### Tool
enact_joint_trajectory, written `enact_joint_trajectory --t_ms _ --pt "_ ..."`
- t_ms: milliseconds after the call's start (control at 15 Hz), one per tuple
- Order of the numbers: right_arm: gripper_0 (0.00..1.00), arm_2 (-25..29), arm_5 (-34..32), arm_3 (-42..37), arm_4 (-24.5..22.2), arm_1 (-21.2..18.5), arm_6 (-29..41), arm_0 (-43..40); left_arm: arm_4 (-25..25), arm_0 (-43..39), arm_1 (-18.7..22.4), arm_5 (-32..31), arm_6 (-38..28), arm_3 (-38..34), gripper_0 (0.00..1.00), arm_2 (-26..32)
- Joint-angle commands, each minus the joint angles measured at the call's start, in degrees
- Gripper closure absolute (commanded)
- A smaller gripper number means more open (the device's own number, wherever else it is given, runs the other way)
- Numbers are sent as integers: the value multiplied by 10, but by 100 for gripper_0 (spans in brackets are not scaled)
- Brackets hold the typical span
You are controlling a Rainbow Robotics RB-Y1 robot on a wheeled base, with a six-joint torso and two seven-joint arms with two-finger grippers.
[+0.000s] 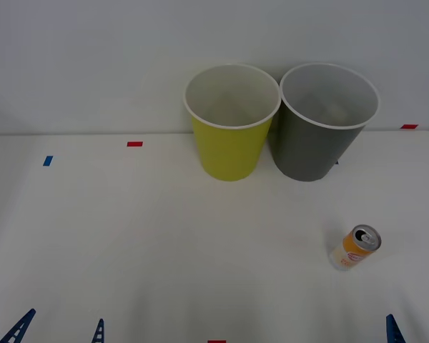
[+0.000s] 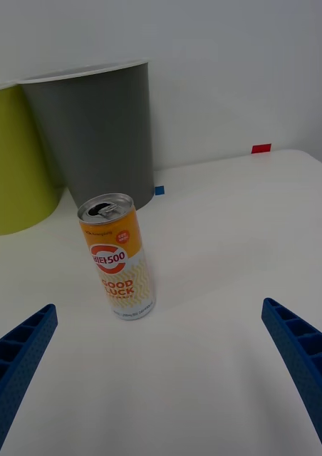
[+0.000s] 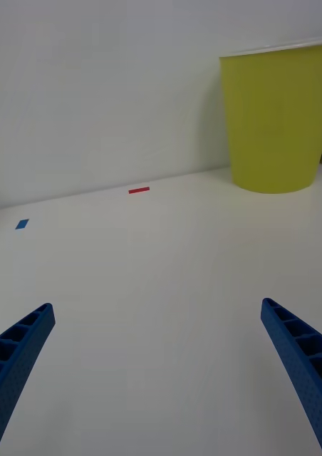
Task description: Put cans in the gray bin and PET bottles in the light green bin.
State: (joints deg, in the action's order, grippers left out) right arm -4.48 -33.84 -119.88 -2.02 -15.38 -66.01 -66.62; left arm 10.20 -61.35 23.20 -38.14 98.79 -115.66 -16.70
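Right gripper (image 2: 161, 370) spread wide, I see the can (image 2: 118, 258) upright ahead of it, near the gray bin (image 2: 97, 132); left gripper (image 3: 157, 370) spread too.

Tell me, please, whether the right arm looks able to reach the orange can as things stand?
Probably yes: the right claw is open, the can stands upright ahead of it, and bare table lies between.

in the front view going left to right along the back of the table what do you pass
blue tape mark → red tape mark → light green bin → gray bin → red tape mark at the far right. The can stands nearer the robot, out of that row.
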Motion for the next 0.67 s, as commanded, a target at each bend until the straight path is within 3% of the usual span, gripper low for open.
enact_joint_trajectory --t_ms 67,667 --pt "0 0 0 0 0 0 0 0 0 0 0 0 0 0 0 0" --pt "0 0 0 0 0 0 0 0 0 0 0 0 0 0 0 0"
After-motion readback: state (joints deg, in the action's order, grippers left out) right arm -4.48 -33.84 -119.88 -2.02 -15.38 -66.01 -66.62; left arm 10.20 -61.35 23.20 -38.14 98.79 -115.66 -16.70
